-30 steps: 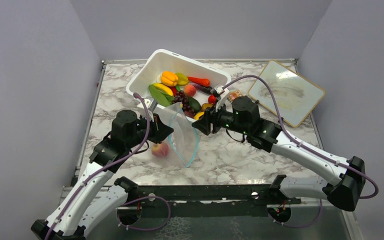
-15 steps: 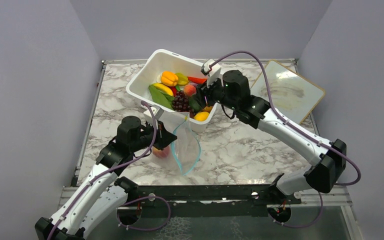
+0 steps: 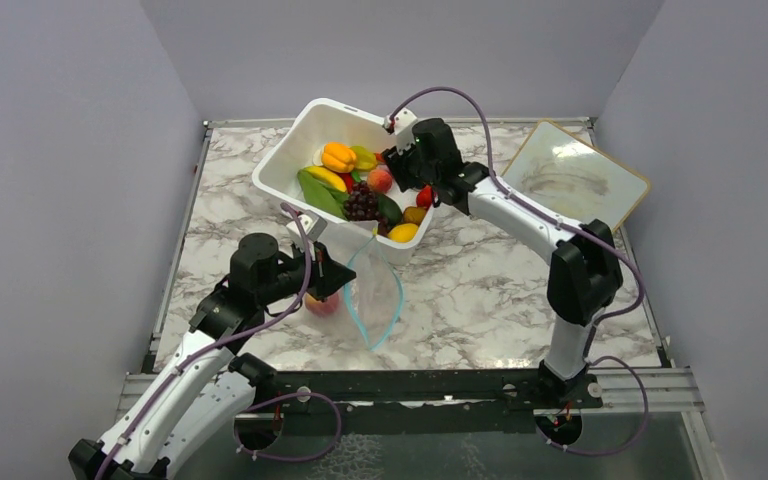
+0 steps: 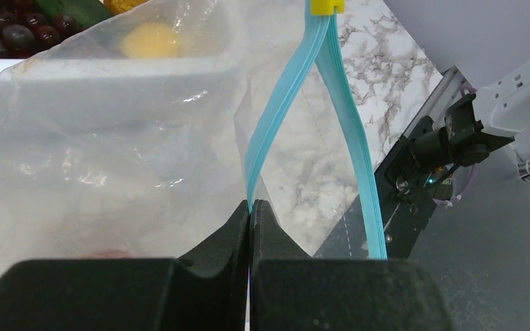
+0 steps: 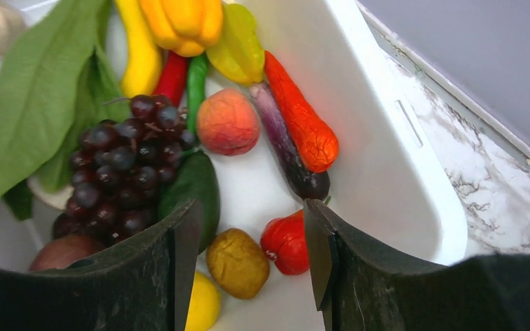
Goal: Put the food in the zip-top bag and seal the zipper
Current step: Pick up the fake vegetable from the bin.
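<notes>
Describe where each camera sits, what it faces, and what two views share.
Top external: above and behind the arms, looking down on the table; both arms show.
Left wrist: faces the zipper; left gripper, shut on it, shows.
Right wrist: looks down into the tub; open right gripper shows.
Top and right wrist share the grapes.

The left gripper (image 4: 250,222) sat left of centre, pinched tight on the bag (image 3: 380,300). The right arm (image 3: 520,210) stretched to upper centre, the right gripper (image 5: 248,217) spread wide, pointing down.
</notes>
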Robot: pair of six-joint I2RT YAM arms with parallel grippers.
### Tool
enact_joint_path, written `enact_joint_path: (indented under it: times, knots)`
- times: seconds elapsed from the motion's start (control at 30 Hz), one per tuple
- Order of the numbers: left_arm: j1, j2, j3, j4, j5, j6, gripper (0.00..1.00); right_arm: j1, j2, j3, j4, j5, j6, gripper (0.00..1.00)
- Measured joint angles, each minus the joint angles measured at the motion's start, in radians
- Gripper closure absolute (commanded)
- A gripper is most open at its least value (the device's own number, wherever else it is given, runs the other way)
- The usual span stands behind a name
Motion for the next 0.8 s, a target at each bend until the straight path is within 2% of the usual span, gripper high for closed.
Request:
enact_joint_path:
  times: [0.27, 0.57, 0.8]
  knots:
    - [0.0, -0.034, 0.0, 0.006, 0.008, 0.007, 1.0, -0.041, 0.204, 0.146, -0.019, 0.021, -0.069, 0.42]
    - [0.0, -0.039, 0.0, 0.01, 0.01, 0.013, 1.0, -0.053, 0.351, 0.232, -0.02, 0.108, -0.142, 0.36]
    - [0.0, -0.039, 0.0, 0.01, 0.013, 0.017, 1.0, -0.064, 0.445, 0.277, -0.003, 0.148, -0.19, 0.38]
